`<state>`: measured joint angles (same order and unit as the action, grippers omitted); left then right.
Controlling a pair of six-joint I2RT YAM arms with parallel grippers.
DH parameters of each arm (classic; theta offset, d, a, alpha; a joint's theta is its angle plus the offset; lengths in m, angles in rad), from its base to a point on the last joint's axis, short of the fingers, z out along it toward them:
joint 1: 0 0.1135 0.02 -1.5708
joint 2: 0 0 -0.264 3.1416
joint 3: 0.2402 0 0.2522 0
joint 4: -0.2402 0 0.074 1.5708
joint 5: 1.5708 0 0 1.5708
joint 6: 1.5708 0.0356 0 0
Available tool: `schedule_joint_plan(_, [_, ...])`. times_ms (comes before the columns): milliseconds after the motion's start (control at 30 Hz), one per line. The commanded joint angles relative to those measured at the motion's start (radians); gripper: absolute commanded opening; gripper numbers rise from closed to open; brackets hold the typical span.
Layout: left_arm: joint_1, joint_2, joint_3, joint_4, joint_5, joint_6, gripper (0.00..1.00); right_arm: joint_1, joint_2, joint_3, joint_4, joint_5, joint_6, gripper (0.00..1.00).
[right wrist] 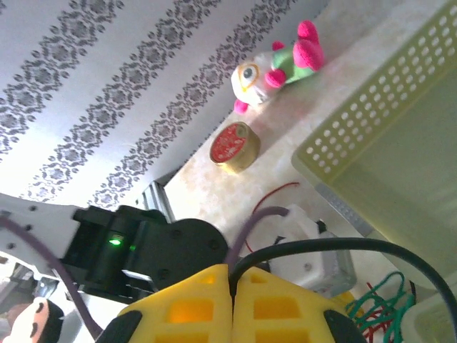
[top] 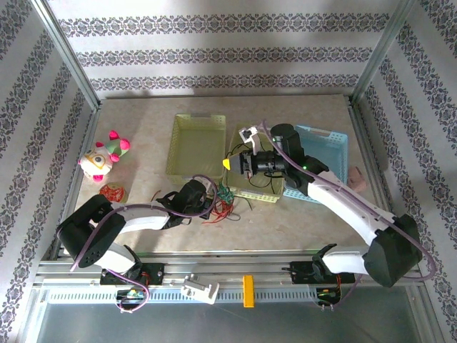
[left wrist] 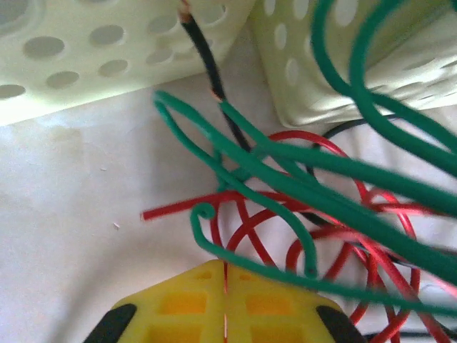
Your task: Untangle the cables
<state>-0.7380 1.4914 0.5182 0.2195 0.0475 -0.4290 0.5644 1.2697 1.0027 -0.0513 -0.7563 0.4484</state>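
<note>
While the right fingers pinch a black cable and hold it up, apparently to draw it free, the left fingers, pressed together, sit low against the red-and-green tangle on the surface beside the yellow basket, likely to anchor it.

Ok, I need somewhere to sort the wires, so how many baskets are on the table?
3: a yellow-green basket mid-table, a similar yellow-green basket partly under the right arm, a blue basket at right; others may be hidden.
</note>
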Motion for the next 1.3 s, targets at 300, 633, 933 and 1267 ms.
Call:
schedule_joint_plan(300, [-0.012, 0.040, 0.006, -0.061, -0.137, -0.078, 0.00, -0.042, -0.168, 0.097, 0.033, 0.001, -0.001, 0.00])
schedule_joint_plan(633, [-0.012, 0.061, 0.012, -0.137, -0.214, -0.134, 0.00, -0.075, -0.274, 0.141, 0.044, 0.125, -0.063, 0.00])
schedule_joint_plan(933, [-0.012, 0.024, -0.022, -0.174, -0.288, -0.198, 0.00, -0.083, -0.324, 0.127, 0.050, 0.306, -0.117, 0.00])
schedule_joint_plan(1267, [-0.012, 0.007, -0.036, -0.172, -0.312, -0.212, 0.00, -0.202, -0.317, 0.215, 0.144, 0.457, -0.137, 0.00])
